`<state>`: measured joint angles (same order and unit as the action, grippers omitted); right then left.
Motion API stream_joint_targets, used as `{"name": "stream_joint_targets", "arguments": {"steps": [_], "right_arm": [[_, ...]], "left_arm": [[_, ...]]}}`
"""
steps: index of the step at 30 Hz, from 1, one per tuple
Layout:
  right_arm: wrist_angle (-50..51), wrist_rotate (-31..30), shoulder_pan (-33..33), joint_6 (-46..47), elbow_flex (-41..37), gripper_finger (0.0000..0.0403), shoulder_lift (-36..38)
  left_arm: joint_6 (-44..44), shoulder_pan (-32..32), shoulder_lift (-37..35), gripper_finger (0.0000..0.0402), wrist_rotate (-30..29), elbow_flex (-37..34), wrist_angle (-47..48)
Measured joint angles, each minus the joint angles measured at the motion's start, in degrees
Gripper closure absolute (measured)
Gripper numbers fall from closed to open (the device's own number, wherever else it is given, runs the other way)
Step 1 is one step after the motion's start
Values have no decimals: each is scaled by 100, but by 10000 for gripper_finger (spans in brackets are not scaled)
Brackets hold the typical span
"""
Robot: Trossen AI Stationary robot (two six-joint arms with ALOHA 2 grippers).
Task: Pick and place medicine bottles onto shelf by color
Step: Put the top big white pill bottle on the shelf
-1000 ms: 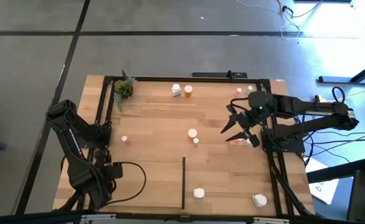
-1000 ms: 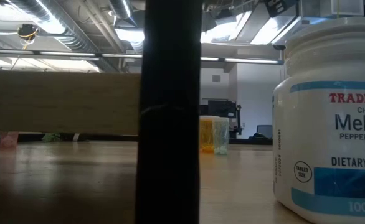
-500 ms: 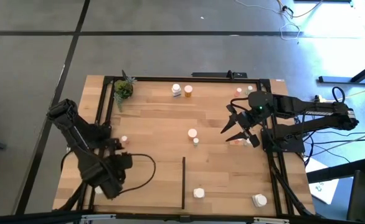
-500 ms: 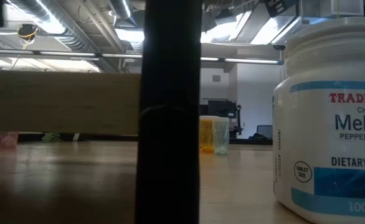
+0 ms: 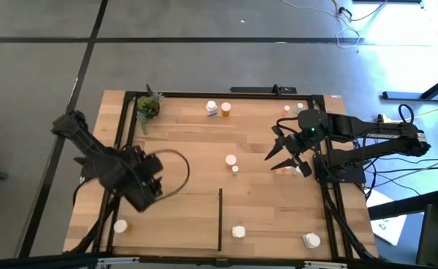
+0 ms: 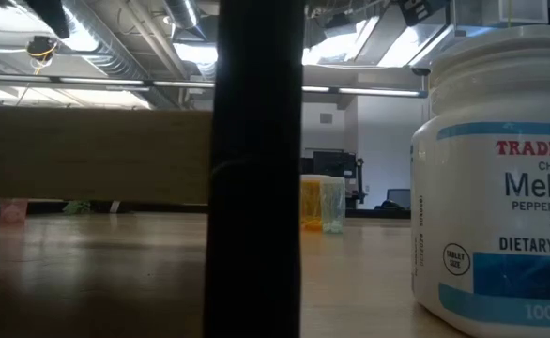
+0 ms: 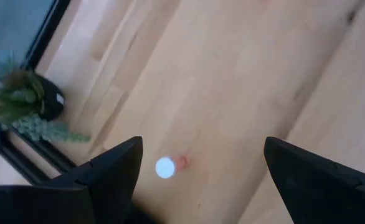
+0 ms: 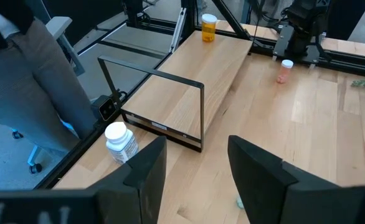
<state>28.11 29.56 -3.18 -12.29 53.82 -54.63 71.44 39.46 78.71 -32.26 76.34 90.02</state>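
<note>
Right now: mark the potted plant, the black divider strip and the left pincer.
potted plant (image 5: 147,107), high view, on its leaves
black divider strip (image 5: 220,220), high view, mid-length
left pincer (image 7: 198,168), left wrist view, midway between its open fingertips

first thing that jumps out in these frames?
In the low view, a big white Trader Joe's melatonin bottle fills the right side, beside a thick black post at centre. From above, the left gripper hangs open over the shelf's left part, with a small pink bottle between its fingers in its wrist view. The right gripper waits, open and empty, by the right rail.
</note>
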Motion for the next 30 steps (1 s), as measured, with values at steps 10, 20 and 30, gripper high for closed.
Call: {"name": "stream_joint_targets", "arguments": {"steps": [10,20,30], "right_arm": [[1,0,0,-1,-2,228,-1],[1,0,0,-1,-9,228,0],[-108,1,-1,0,-9,228,2]], "left_arm": [[-59,-1234,-1050,72,-252,0,1],[-904,-2046,-1699,72,-266,0,-7],[-1193,-2135,-2078,72,-448,-3,-2]]}}
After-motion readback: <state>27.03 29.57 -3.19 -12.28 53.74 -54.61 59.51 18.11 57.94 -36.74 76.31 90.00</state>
